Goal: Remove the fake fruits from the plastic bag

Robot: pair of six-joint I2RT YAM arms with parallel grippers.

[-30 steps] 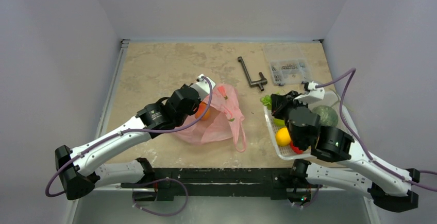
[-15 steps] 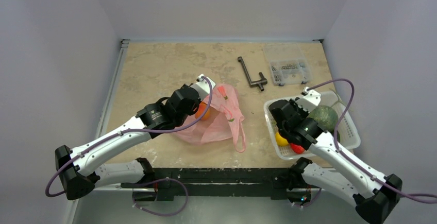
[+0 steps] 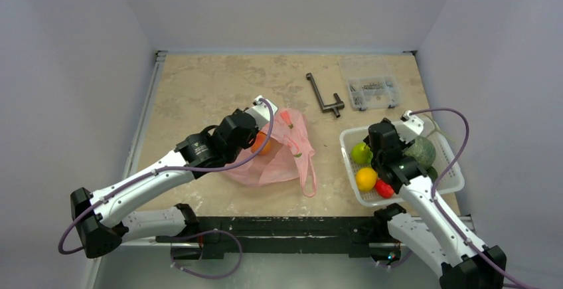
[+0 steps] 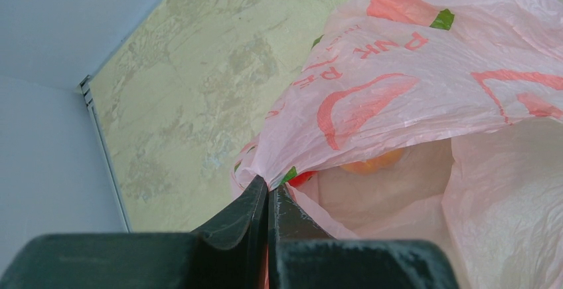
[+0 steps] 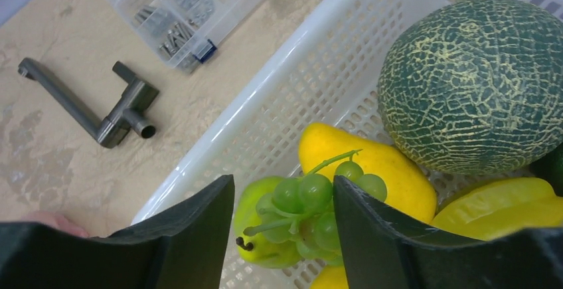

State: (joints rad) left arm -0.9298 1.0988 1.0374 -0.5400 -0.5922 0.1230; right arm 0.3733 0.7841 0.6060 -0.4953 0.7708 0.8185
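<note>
The pink plastic bag (image 3: 285, 155) lies mid-table, and my left gripper (image 3: 267, 123) is shut on its rim (image 4: 269, 189), holding the mouth up. An orange fruit (image 4: 372, 164) shows through the film inside the bag (image 4: 411, 83). My right gripper (image 5: 282, 181) hangs open over the white basket (image 3: 451, 183). The green grape bunch (image 5: 312, 209) lies between its fingers, resting on the lime-green apple (image 5: 262, 236), with a gap on the left side. The netted green melon (image 5: 475, 83) sits beside them, and the apple (image 3: 360, 153) and melon (image 3: 420, 151) show from above.
The basket wall (image 5: 292, 103) also holds yellow fruits (image 5: 378, 169), an orange one (image 3: 366, 178) and a red one (image 3: 384, 188). A dark crank handle (image 3: 324, 96) and a clear parts box (image 3: 370, 90) lie behind the basket on the table.
My right arm swung rightward over the basket and its jaws opened, leaving the grape bunch on the apple. The left arm and the bag have stayed put.
</note>
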